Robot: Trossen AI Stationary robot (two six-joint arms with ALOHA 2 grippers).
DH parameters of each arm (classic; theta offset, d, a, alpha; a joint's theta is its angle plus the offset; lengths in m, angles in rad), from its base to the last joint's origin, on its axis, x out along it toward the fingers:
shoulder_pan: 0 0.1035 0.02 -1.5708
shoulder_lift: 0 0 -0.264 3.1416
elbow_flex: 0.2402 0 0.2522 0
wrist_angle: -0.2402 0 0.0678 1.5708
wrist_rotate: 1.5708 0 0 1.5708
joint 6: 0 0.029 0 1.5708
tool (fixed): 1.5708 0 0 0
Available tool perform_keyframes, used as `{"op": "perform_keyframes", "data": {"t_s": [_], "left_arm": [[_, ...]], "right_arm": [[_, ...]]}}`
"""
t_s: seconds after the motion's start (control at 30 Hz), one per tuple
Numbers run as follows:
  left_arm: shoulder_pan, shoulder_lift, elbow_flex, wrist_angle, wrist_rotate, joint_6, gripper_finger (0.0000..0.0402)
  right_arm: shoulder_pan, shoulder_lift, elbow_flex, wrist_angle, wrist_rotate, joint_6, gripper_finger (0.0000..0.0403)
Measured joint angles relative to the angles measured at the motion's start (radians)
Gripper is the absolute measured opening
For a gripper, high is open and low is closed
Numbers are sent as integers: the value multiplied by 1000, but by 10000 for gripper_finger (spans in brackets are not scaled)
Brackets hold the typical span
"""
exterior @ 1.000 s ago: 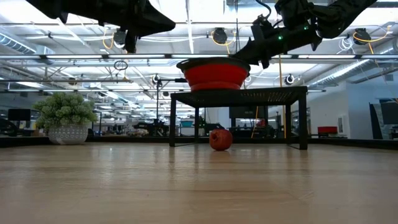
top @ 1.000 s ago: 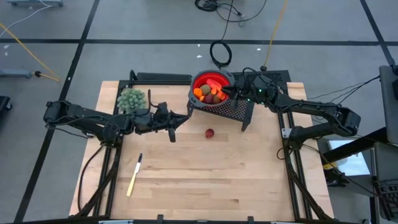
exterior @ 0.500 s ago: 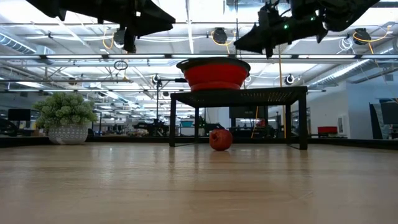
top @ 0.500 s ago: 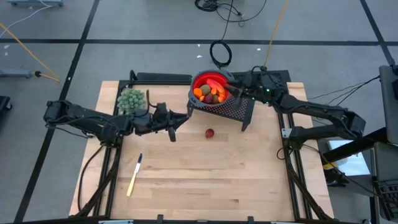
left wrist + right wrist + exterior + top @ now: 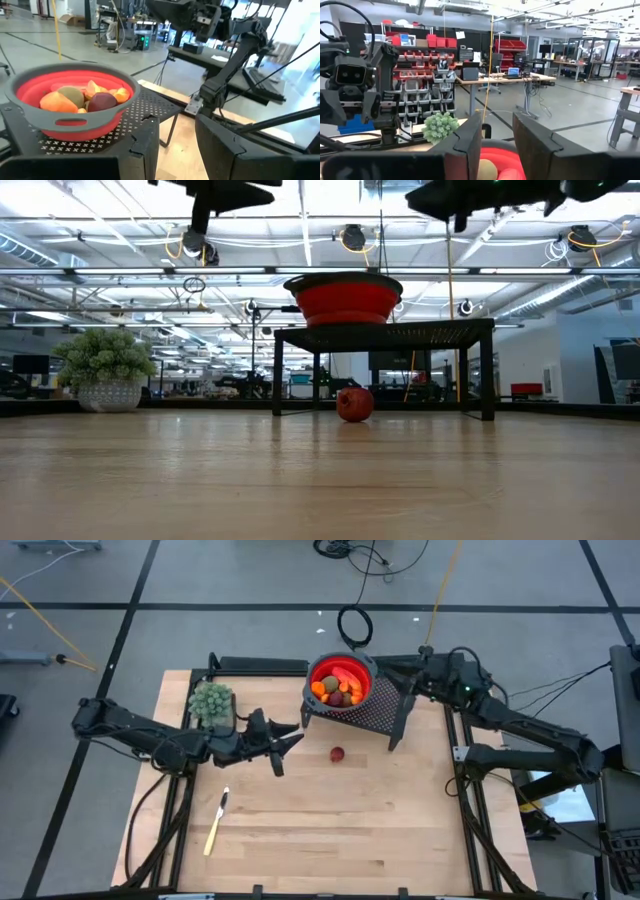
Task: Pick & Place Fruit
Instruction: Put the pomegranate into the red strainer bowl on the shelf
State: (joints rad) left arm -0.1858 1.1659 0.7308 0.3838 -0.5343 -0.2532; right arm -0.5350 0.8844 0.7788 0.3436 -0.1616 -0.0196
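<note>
One dark red round fruit [image 5: 338, 754] lies alone on the wooden counter [image 5: 330, 830], just beside the black mesh stand [image 5: 375, 718]. The left end effector [image 5: 289, 737], fingers apart and empty, hovers near it. Farther, the red collapsible bowl [image 5: 322, 669] holds the other fruits [image 5: 339, 690]; the right end effector [image 5: 393, 677], released, hangs beside its rim.

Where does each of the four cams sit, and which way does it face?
High: overhead, straight down on the table; both arms show, left tool and right tool.
Low: table-top height, level across at the dark red ball and rack; both arms at the top edge.
Left wrist: past its own fingers at the red bowl; right arm behind.
Right wrist: over the bowl, past its own fingers toward the green plant and left arm.
Shared: all four see the bowl.
</note>
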Motion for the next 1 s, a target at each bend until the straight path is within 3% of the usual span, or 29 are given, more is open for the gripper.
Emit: {"op": "perform_keyframes", "data": {"t_s": [0.33, 0.7, 1.0], "left_arm": [[-13, 162, 260, -306, -7, 5, 129], [-20, 420, 637, -723, 91, -129, 129], [-20, 556, 754, -780, 142, -307, 130]], "right_arm": [[0, -142, 0, -170, 0, 23, 98], [0, -234, 0, -334, -41, 42, 95], [0, -304, 0, -440, -131, 44, 78]]}}
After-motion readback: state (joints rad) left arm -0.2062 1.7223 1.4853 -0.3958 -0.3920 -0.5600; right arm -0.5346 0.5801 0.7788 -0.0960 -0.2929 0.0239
